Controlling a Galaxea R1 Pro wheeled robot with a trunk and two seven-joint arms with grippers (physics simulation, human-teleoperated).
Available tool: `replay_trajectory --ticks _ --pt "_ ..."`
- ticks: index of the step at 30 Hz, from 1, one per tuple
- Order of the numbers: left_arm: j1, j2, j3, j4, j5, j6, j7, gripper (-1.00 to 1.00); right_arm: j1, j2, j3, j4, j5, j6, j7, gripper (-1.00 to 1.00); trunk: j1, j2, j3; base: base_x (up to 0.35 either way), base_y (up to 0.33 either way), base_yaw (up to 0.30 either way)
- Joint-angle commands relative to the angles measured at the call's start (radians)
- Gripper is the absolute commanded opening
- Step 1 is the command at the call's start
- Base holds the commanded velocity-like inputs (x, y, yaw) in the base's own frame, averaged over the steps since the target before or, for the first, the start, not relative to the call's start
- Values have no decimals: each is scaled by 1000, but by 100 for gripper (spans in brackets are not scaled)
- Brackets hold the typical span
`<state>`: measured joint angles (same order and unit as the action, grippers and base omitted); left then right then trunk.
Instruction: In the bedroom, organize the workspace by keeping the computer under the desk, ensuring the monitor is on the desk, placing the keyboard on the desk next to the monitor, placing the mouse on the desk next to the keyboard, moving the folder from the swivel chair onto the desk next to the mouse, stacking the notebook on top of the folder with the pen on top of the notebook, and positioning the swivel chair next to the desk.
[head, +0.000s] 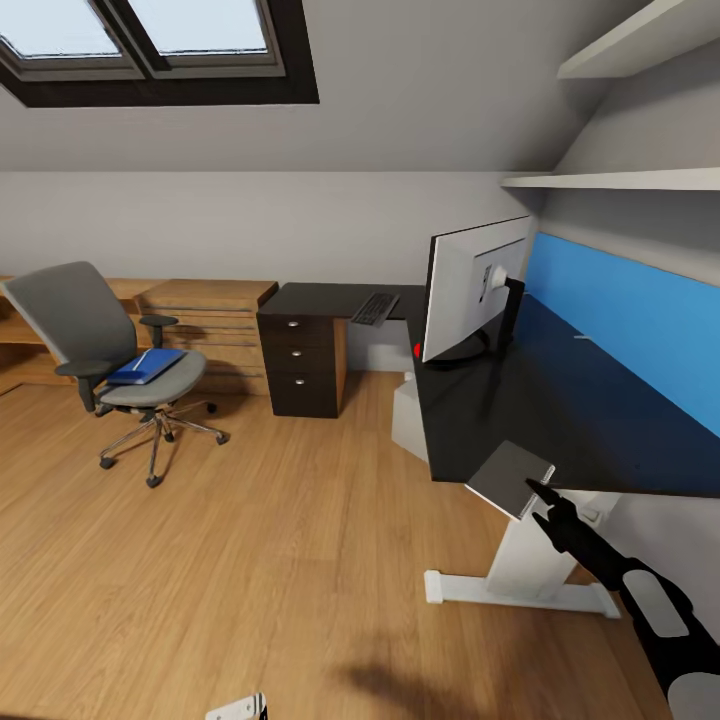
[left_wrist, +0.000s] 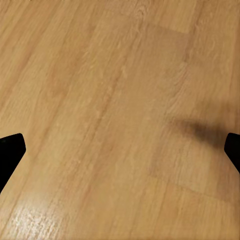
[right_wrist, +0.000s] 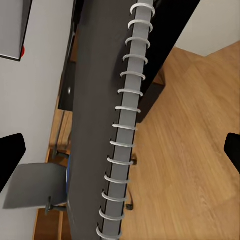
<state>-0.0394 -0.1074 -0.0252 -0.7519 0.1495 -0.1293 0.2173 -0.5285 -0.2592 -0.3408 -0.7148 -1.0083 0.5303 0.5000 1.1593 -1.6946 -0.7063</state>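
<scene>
Head view: my right end effector (head: 543, 503) reaches to the near corner of the tabletop (head: 560, 400), its fingers at the edge of the dark grey notebook (head: 511, 478), which overhangs that corner. The monitor (head: 472, 288) stands on the tabletop, the keyboard (head: 375, 308) lies further back, and the light grey computer (head: 409, 418) sits beneath. The blue folder (head: 146, 365) lies on the seat of the swivel chair (head: 110, 355), well apart from the tabletop. Left wrist view: my left end effector (left_wrist: 120, 150) is spread wide over bare wood floor (left_wrist: 110, 100), holding nothing. Right wrist view: the notebook's spiral binding (right_wrist: 122, 130) runs between my fingers, which stand wide apart at the frame's edges; whether they grip, I cannot tell. Step in hand, by my judgement: handling the notebook. The folder has yet to reach the tabletop, so the task still calls for fetching it from the chair.
</scene>
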Motion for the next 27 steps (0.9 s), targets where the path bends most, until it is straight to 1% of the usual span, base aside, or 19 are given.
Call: replay_trajectory --ticks 1,5,27 --pt "0 0 -3 0 10 -4 4 100 -1 1 -3 0 -5 8 0 100 0 0 -1 0 0 0" --pt "0 0 -3 0 10 -4 4 100 -1 10 -2 0 -4 8 0 100 0 0 -1 0 0 0" --pt "0 0 -4 0 10 -4 4 100 -1 33 3 -2 -2 14 0 100 0 0 -1 0 0 0"
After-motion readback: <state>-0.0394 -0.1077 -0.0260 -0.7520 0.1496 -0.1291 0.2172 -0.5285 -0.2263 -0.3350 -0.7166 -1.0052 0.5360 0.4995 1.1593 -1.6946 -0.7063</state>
